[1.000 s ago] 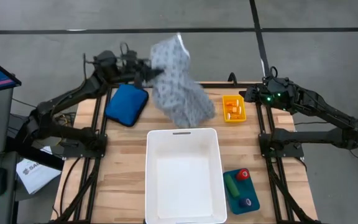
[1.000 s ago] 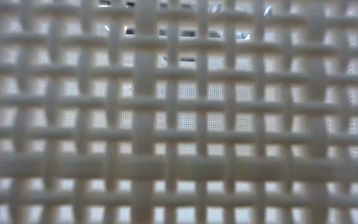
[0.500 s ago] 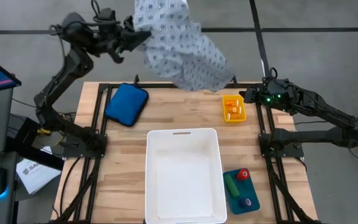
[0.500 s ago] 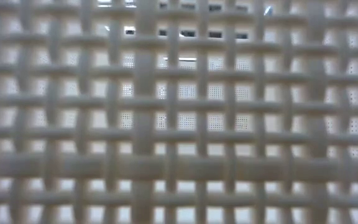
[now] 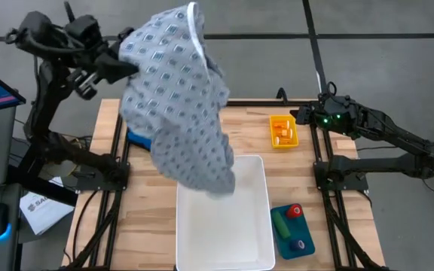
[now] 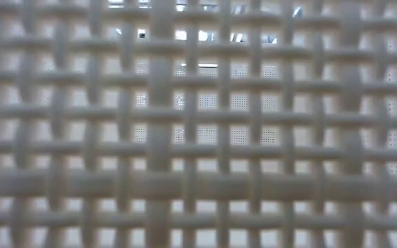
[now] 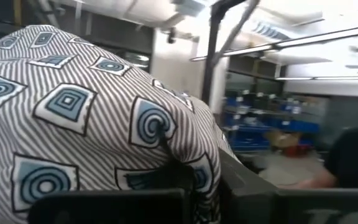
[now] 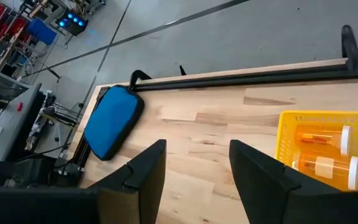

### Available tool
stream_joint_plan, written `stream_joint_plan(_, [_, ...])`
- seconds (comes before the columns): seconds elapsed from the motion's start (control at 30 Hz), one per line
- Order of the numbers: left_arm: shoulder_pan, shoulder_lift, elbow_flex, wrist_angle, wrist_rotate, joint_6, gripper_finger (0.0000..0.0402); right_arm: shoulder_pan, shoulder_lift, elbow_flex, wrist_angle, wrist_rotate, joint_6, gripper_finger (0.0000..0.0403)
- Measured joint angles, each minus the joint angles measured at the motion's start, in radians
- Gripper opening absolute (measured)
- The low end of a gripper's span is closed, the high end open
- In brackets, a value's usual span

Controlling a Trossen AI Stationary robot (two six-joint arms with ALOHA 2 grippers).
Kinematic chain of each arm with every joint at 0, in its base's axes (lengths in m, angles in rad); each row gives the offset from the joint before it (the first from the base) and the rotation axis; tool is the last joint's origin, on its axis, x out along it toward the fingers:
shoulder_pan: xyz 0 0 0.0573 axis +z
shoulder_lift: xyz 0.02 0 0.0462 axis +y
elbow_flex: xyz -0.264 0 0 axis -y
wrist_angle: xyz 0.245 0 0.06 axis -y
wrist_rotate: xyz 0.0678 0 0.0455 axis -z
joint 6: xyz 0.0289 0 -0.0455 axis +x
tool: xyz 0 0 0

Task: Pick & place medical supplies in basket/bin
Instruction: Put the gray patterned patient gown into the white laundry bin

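Your left gripper now holds the dotted garment high off the table's far-left corner, its fingers pinched on a bunch of the cloth, as the left wrist view shows where the fabric gathers between the dark fingers. A second ago the garment hung lower, over the far edge between the blue pouch and the yellow tray; half a second ago you had it lifted beyond the far edge. Now it has swung back toward you, and its lower hem trails over the far-left part of the white bin, in the middle of the table by the near edge. I judge the carry to be nearly done: the cloth hangs over the bin, so a lowering and a release should drop it in, though the upper bulk lies left of the bin and could drape over the rim.

The blue pouch is mostly hidden under the cloth from above. The pill bottles lie in the yellow tray near the far-right corner, and the coloured cylinders sit on a blue tray at the near-right corner, all untouched. Your right gripper waits spread apart over the far-right edge. The low view shows only the bin's mesh wall.
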Motion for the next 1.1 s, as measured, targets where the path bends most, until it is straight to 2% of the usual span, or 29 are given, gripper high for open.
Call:
stream_joint_plan(0.17, [-0.148,-0.008,0.033,-0.016,-0.002,-0.011,0.0003,0.001,0.000,0.000,0.000,0.022,0.018,0.0173])
stream_joint_plan(0.3, [-0.300,-0.011,0.035,-0.138,-0.073,0.106,0.0003,0.001,0.000,0.000,0.000,0.026,0.029,0.0173])
stream_joint_plan(0.4, [-0.410,-0.001,0.032,-0.267,-0.205,0.223,0.0003,0.006,0.000,0.000,0.000,0.026,0.045,0.0173])
stream_joint_plan(0.5, [-0.543,0.019,0.032,-0.361,-0.399,0.334,0.0003,0.027,0.000,0.000,0.000,0.027,0.046,0.0173])
stream_joint_plan(0.67, [-0.727,0.107,0.033,-0.368,-0.720,0.465,0.0003,0.060,0.000,0.000,0.000,0.027,0.024,0.0173])
stream_joint_plan(0.77, [-0.789,0.166,0.032,-0.366,-0.853,0.467,0.0003,0.090,0.000,0.000,0.000,0.027,0.023,0.0173])
stream_joint_plan(0.93, [-0.858,0.257,0.032,-0.372,-0.887,0.401,0.0003,0.155,0.000,0.000,-0.004,0.027,0.020,0.0173])
stream_joint_plan(1.1, [-0.939,0.308,0.032,-0.434,-0.983,0.287,0.0003,0.225,0.000,0.000,-0.009,0.052,0.017,0.0173])
